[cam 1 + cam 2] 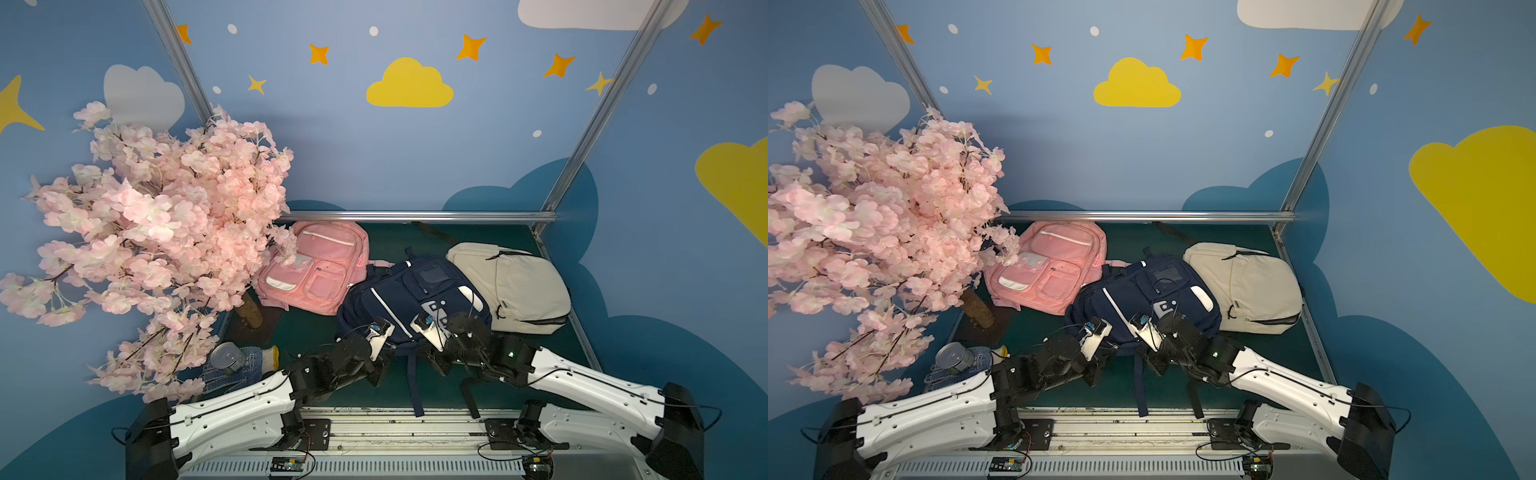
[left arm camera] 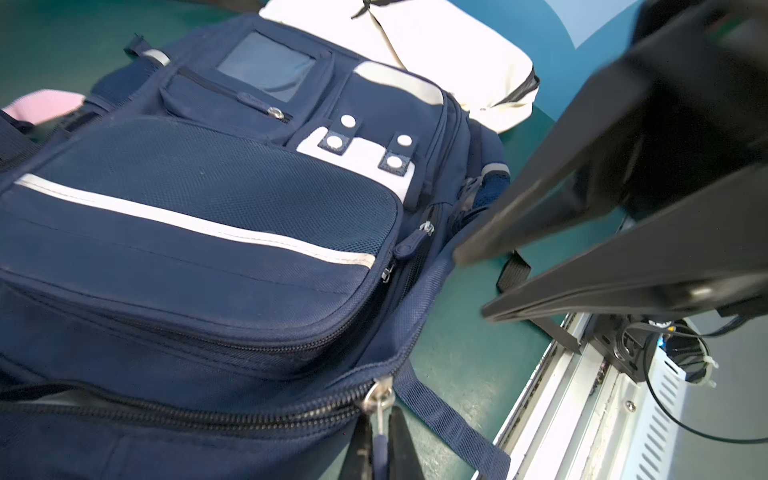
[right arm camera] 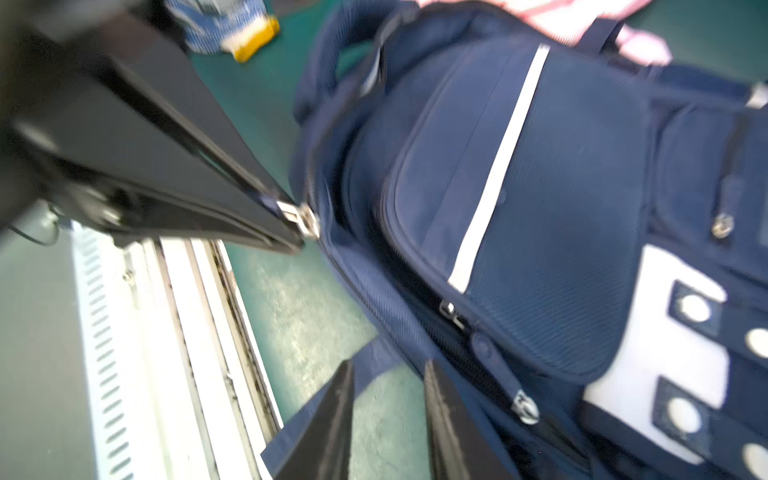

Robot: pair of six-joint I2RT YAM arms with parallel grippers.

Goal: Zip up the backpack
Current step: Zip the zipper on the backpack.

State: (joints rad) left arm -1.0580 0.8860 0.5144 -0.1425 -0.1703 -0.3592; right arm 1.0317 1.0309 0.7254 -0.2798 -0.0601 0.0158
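Black left pincer [image 2: 381,422] is clamped tight on the zip pull [image 2: 380,444] of the navy backpack [image 1: 411,299]. Its 2 fingers lie flat against the tab just behind the metal slider [image 2: 377,395], likely so a tug runs straight along the main zipper [image 2: 208,409] rather than twisting it. Right pincer [image 3: 390,399] stands partly open with nothing between its fingers, low over the bench at the bag's near edge. That view is blurred, but I judge it is placed to pinch or brace the fabric so the bag does not slide with the pull. Outward, the navy backpack lies in the middle of the green bench [image 1: 307,336], just beside a pink backpack [image 1: 320,266] and a cream backpack [image 1: 511,282]. How much of the track is closed I cannot tell.
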